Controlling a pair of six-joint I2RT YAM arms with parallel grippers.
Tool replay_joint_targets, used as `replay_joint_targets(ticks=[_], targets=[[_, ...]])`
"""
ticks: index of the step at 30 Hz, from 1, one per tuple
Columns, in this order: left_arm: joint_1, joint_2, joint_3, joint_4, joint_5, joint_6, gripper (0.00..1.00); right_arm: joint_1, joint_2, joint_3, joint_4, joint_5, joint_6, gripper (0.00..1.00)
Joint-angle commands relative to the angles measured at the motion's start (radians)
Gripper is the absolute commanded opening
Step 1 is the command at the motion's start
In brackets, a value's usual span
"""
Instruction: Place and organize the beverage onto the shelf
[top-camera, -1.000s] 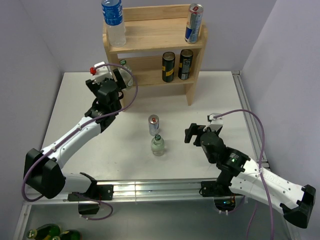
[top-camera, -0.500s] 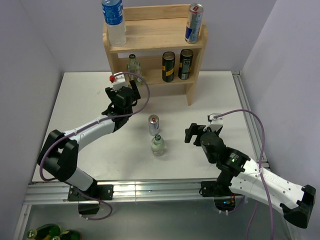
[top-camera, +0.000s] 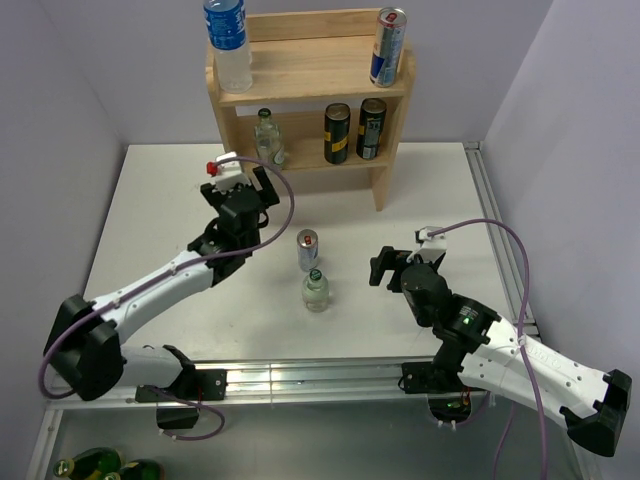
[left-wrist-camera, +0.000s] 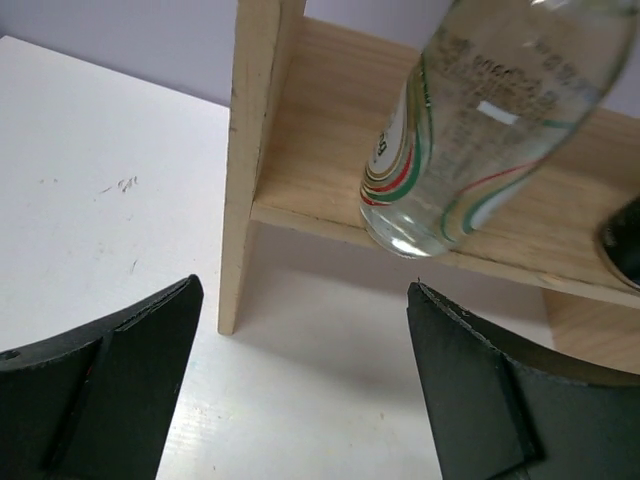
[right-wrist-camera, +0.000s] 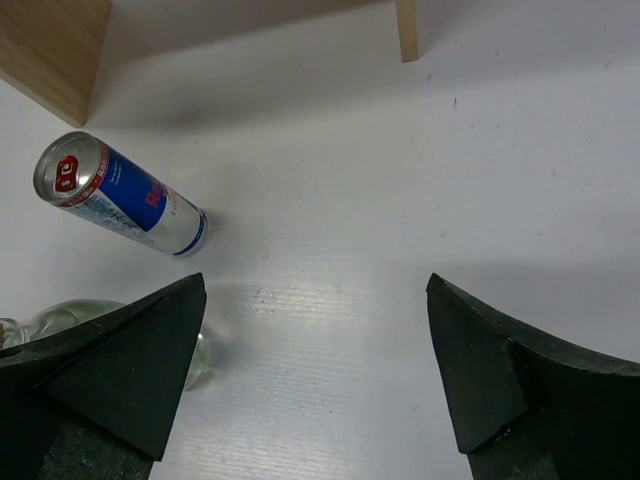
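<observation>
At the tabletop's (top-camera: 150, 220) far edge stands the shelf (top-camera: 310, 70), a glass bottle (top-camera: 266, 135) on its lower tier. My left end effector (left-wrist-camera: 300, 390) is spread empty before it; my right end effector (right-wrist-camera: 315, 380) likewise, near a can (right-wrist-camera: 120, 195).

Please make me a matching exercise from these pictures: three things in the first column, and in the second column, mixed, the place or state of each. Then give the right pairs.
Column one:
1. plastic water bottle
2. two black cans
3. left gripper

Column two:
a. on the lower tier of the shelf, right part
b. open and empty, in front of the shelf
c. on the top tier, left end

Pairs: 1-c, 2-a, 3-b
</observation>
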Motion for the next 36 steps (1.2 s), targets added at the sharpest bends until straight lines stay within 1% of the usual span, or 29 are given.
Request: replay_joint_targets(ticks=[1,4,7,10,11,13,14,15,18,21,23,24,26,29,33,36], targets=[[-0.025,-0.108,-0.026,-0.058,-0.038,-0.033,0.9,0.002,-0.005,-0.002,0.023,0.021,0.006,0.98],[-0.065,-0.188,-0.051,-0.141,-0.062,-0.068,0.9,0.002,-0.003,-0.002,0.019,0.021,0.009,0.98],[-0.12,-0.258,-0.084,-0.224,-0.042,-0.123,0.9,0.003,-0.01,-0.005,0.019,0.023,0.011,0.98],[-0.186,-0.321,-0.133,-0.298,-0.012,-0.187,0.9,0.003,-0.007,-0.002,0.017,0.029,0.012,0.98],[-0.225,-0.335,-0.146,-0.315,-0.015,-0.207,0.9,0.002,-0.004,-0.002,0.016,0.033,0.012,0.98],[-0.269,-0.373,-0.192,-0.335,-0.01,-0.246,0.9,0.003,-0.002,0.0,0.013,0.036,0.015,0.98],[-0.313,-0.386,-0.209,-0.338,-0.009,-0.257,0.9,0.002,-0.002,0.0,0.011,0.039,0.014,0.98],[-0.335,-0.402,-0.226,-0.341,-0.005,-0.273,0.9,0.002,-0.002,0.0,0.01,0.041,0.017,0.98],[-0.424,-0.416,-0.296,-0.326,-0.012,-0.303,0.91,0.002,-0.008,-0.002,0.01,0.045,0.02,0.98],[-0.506,-0.386,-0.373,-0.294,-0.027,-0.336,0.91,0.003,0.0,0.0,0.006,0.052,0.023,0.98],[-0.561,-0.357,-0.393,-0.26,-0.051,-0.352,0.91,0.002,0.003,0.001,0.005,0.053,0.023,0.98],[-0.578,-0.325,-0.404,-0.208,-0.056,-0.344,0.91,0.002,0.006,0.001,0.006,0.053,0.022,0.98],[-0.634,-0.288,-0.416,-0.159,-0.083,-0.347,0.91,0.003,0.01,0.003,0.003,0.055,0.023,0.98],[-0.681,-0.199,-0.408,-0.113,-0.104,-0.341,0.91,0.002,0.012,0.004,0.005,0.056,0.023,0.98],[-0.715,-0.137,-0.396,-0.073,-0.107,-0.336,0.91,0.002,0.016,0.004,0.005,0.056,0.023,0.98],[-0.74,-0.1,-0.379,-0.089,-0.134,-0.364,0.91,0.003,0.018,0.004,0.005,0.056,0.025,0.98]])
